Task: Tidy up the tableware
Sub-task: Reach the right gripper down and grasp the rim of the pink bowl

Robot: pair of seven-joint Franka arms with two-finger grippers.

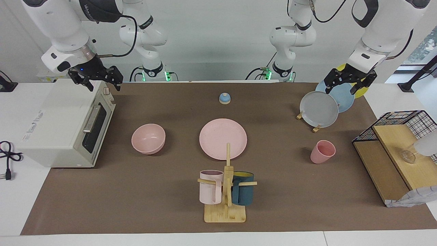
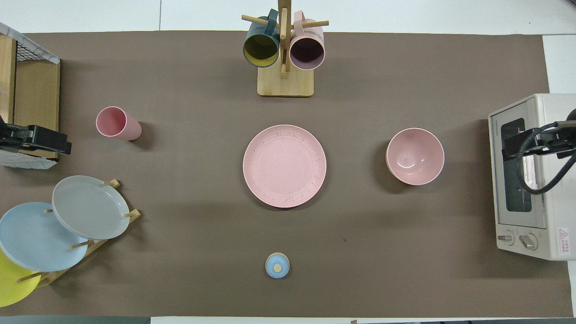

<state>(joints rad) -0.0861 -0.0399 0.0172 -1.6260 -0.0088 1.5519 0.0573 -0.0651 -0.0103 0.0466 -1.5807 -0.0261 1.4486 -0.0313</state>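
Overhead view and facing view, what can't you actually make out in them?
- Yellow plate: cut off by the overhead view's edge; in the facing view the left gripper and blue plate cover most of it.
- Toaster oven: its inside is too dark to see in either view.
- Glass object on the wooden shelf: too blurred to identify, facing view.
- Right gripper: partly cut off in the overhead view.
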